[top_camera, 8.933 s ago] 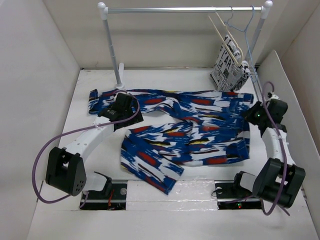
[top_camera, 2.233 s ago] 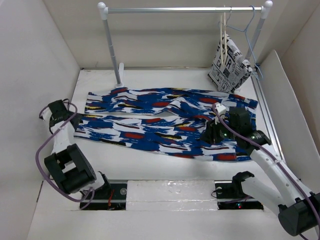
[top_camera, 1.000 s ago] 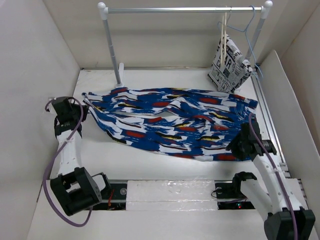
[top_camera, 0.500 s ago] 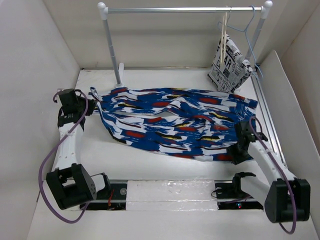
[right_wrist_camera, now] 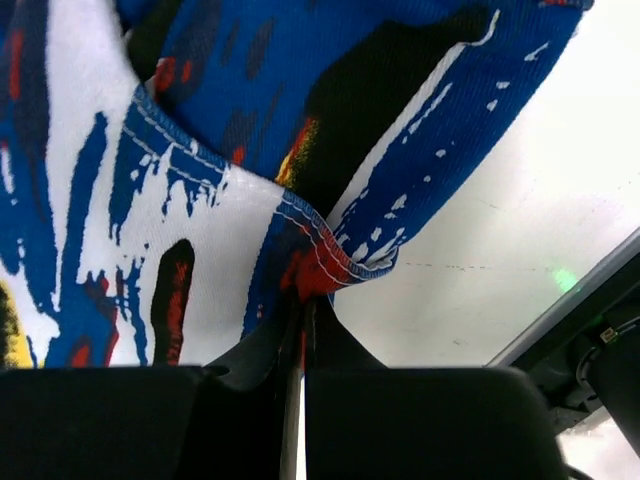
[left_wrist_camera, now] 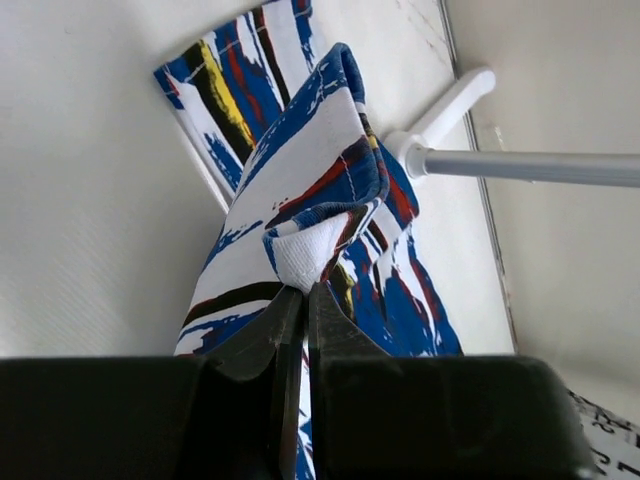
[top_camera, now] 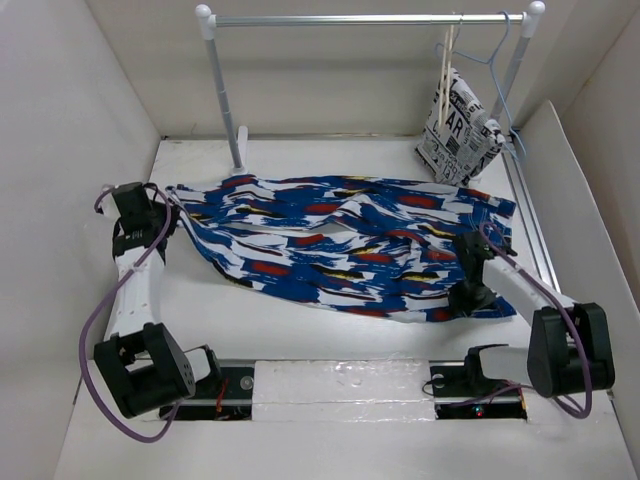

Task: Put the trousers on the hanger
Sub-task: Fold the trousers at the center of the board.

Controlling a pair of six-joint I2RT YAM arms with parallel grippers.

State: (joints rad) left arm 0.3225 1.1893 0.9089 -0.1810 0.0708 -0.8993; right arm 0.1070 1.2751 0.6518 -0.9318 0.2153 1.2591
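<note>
Gripping the two ends of the trousers point(top_camera: 340, 245) is the step you are in. They lie spread across the middle of the tabletop point(top_camera: 300, 335), not yet near the hanger point(top_camera: 443, 75).

Your left gripper point(top_camera: 168, 208), at 9 o'clock, is pinched tight on a bunched fold of one leg's end only. The left wrist view shows the cloth rising straight out from between its closed fingertips point(left_wrist_camera: 290, 310). Your right gripper point(top_camera: 466, 296), at about 4 o'clock, is clamped on the stitched edge at the other end of the garment, with the hem folded over its tips in the right wrist view.

The pale hanger hangs from the rail point(top_camera: 370, 19) at 1 o'clock, just beside a light blue wire hanger point(top_camera: 492, 55) and in front of a newsprint-lettered cloth point(top_camera: 458, 125).

Next, I judge, you will need to lift both ends together so the cloth comes clear of the tabletop. Then carry it toward 1 o'clock and feed one end over the hanger's lower bar. Keep the two grips level, since the loose middle will sag and could drag or catch the neighbouring hanger.
</note>
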